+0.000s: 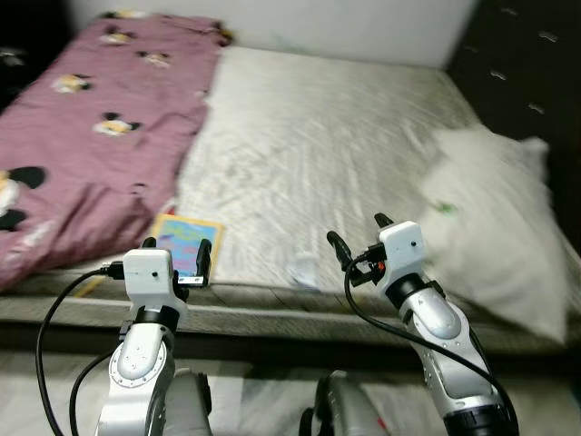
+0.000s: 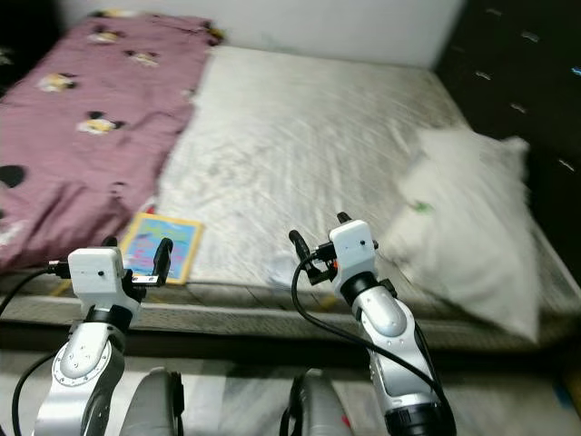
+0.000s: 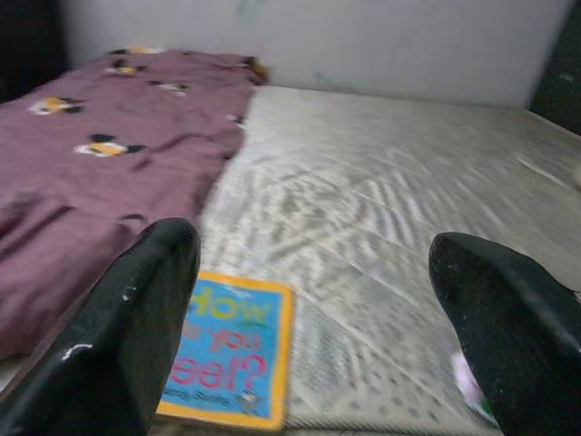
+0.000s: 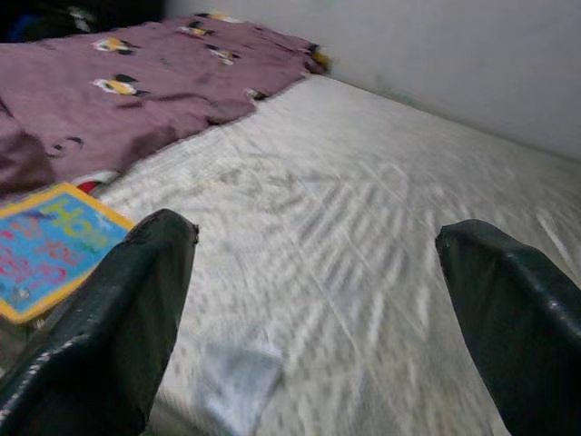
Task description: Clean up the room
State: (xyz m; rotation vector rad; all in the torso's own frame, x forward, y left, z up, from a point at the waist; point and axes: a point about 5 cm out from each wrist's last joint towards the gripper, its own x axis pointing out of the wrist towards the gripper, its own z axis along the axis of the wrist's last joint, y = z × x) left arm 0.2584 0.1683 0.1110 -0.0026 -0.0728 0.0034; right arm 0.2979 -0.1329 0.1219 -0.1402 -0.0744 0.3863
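Note:
A blue and yellow picture book [image 1: 186, 232] lies flat near the front edge of the bare white mattress [image 1: 309, 136], beside a purple cartoon-print blanket [image 1: 91, 136]. A small white crumpled scrap [image 1: 304, 270] rests at the front edge of the mattress, right of the book. My left gripper [image 1: 177, 250] is open and empty, held up just in front of the book [image 3: 231, 350]. My right gripper [image 1: 359, 233] is also open and empty, hovering a little right of the scrap [image 4: 236, 381]. A large white pillow [image 1: 495, 227] lies on the right side of the bed.
A dark headboard [image 1: 526, 64] stands along the right side of the bed, and a pale wall runs behind it. The bed's low front edge [image 1: 272, 313] crosses just ahead of my arms.

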